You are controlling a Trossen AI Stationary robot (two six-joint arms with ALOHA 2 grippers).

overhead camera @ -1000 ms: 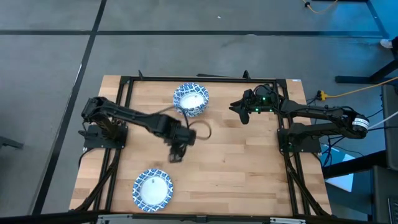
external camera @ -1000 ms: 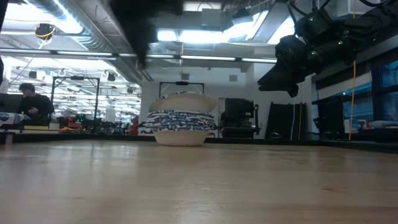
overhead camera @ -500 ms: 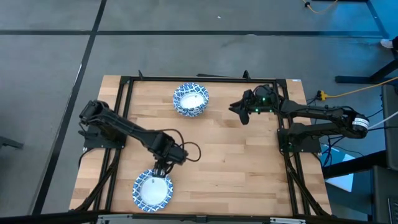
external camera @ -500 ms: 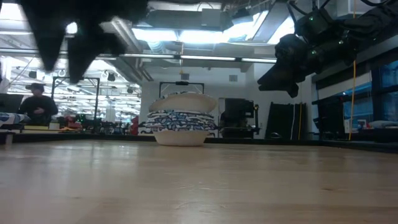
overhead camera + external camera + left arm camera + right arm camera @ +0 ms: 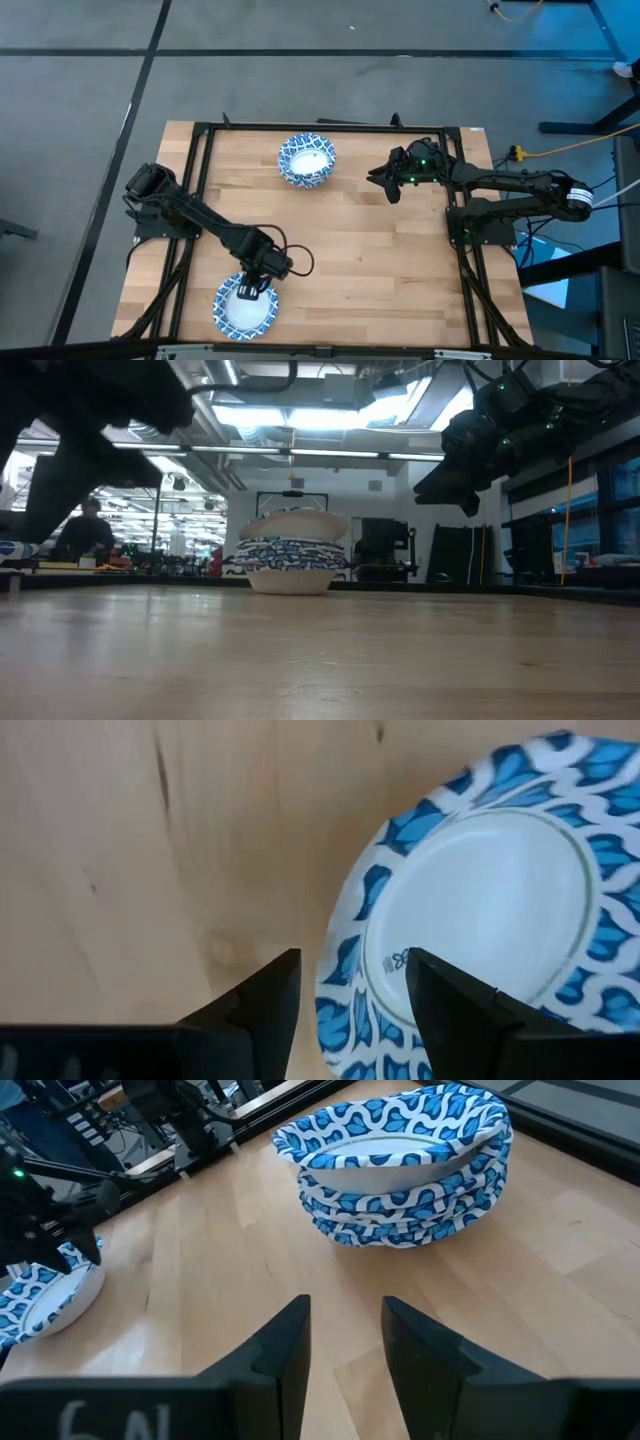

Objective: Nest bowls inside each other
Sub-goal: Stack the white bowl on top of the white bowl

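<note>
A stack of several blue-and-white patterned bowls sits near the far edge of the table, also seen as the stack and the stack. A single bowl rests on its base near the near-left corner. My left gripper hangs open over that bowl's far rim. In the left wrist view the left gripper has one finger over the bowl's rim and one over bare wood beside it. My right gripper waits open in the air, to the right of the stack.
A black metal frame runs along the table's left, far and right sides. Bare wood fills the middle and right of the table. In the low view a person shows in the room beyond the table.
My left gripper has travelled from the table's middle toward the near-left corner and has come down over the single bowl. Its fingers stay open. The bowls and the right arm have kept still.
</note>
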